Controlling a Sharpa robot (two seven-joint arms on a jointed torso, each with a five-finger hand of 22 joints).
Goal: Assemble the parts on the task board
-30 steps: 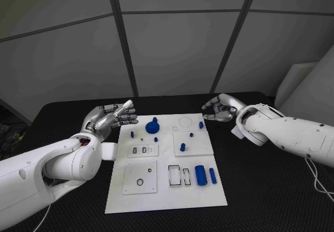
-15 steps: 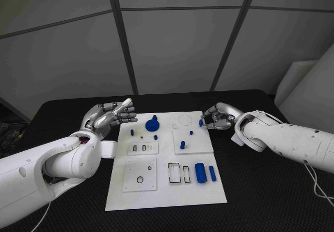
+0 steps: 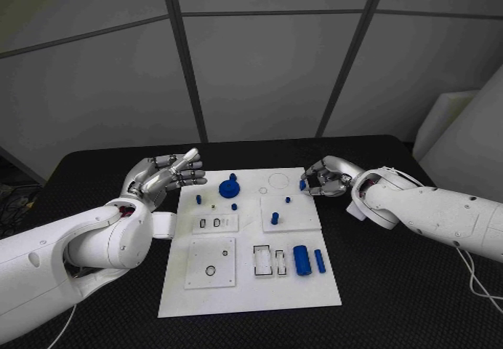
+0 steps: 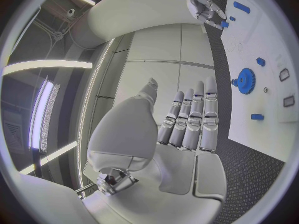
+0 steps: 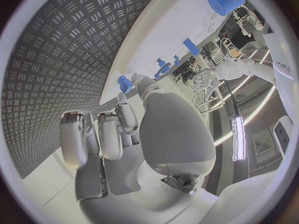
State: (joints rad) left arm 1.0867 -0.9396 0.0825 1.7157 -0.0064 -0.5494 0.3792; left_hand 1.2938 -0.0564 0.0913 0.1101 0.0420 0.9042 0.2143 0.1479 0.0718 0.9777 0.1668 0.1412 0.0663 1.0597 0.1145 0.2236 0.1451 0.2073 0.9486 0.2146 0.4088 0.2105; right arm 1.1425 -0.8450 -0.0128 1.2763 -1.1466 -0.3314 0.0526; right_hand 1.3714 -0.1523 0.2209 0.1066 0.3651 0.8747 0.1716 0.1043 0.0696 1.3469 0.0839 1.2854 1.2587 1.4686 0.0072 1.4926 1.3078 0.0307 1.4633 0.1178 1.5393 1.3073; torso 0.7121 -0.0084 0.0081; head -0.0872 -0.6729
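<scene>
The white task board (image 3: 251, 291) lies in the middle of the black table. On it are a blue gear (image 3: 230, 190), several small blue pegs such as one mid-board (image 3: 275, 217), and a blue cylinder (image 3: 302, 260) beside a thin blue bar (image 3: 318, 260). My right hand (image 3: 328, 177) is at the board's far right edge, fingers curled, their tips at a small blue peg (image 3: 302, 185) standing there. In the right wrist view the thumb lies against that peg (image 5: 124, 82); I cannot tell whether it is pinched. My left hand (image 3: 166, 174) hovers by the far left corner, fingers straight, holding nothing.
White inset plates with slots (image 3: 270, 263) and holes (image 3: 211, 266) sit on the board's near half. Black table (image 3: 398, 291) surrounds the board. In the left wrist view the gear (image 4: 244, 78) and a peg (image 4: 256, 117) lie beyond my fingers.
My right hand has moved left and down to the blue peg at the board's far right edge. The left hand has stayed still.
</scene>
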